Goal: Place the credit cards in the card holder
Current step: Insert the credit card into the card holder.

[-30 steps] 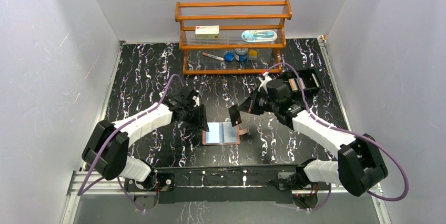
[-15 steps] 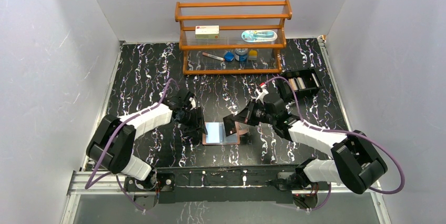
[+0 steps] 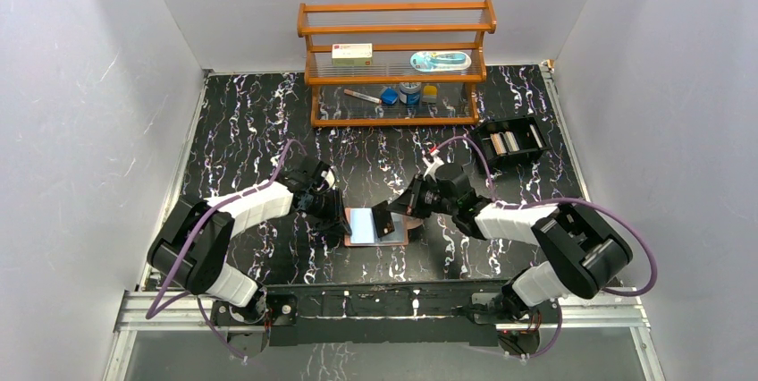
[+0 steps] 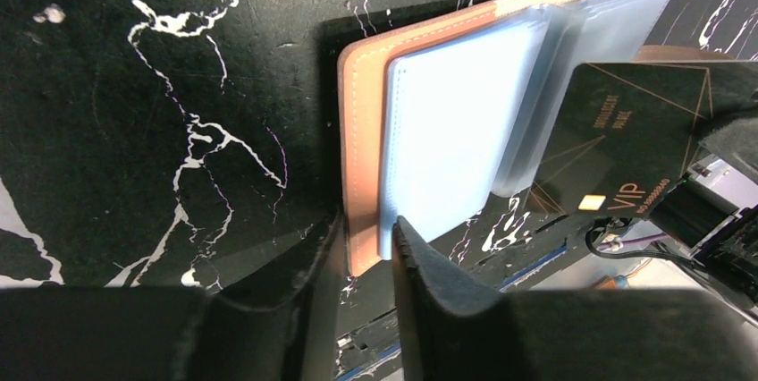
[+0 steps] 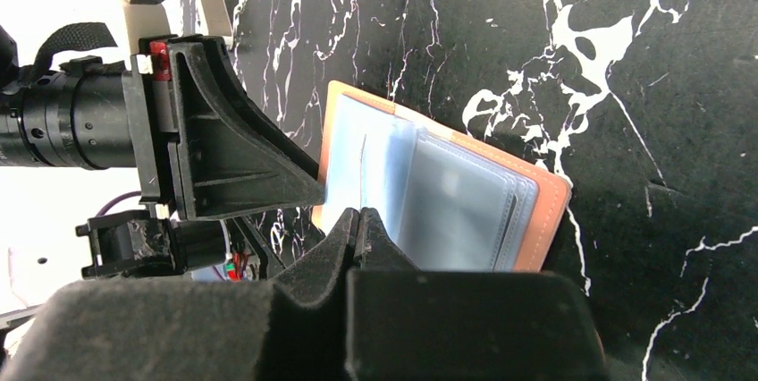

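The card holder lies open on the table, tan leather with bluish clear sleeves. My left gripper comes in from its left side, jaws closed onto the tan cover edge and the corner of the first sleeve. My right gripper is shut on a black credit card with gold "VIP" lettering. The card is held tilted, with its leading edge over the sleeves near the fold. In the right wrist view it shows only as a thin edge-on line. More whitish credit cards stand in a black tray.
The black compartment tray sits at the back right. A wooden shelf rack stands at the back centre with a white box and small items. The left gripper's body is close beside the holder.
My right arm has carried the black card down and left, to over the open holder. The left jaws have narrowed onto the holder's left edge.
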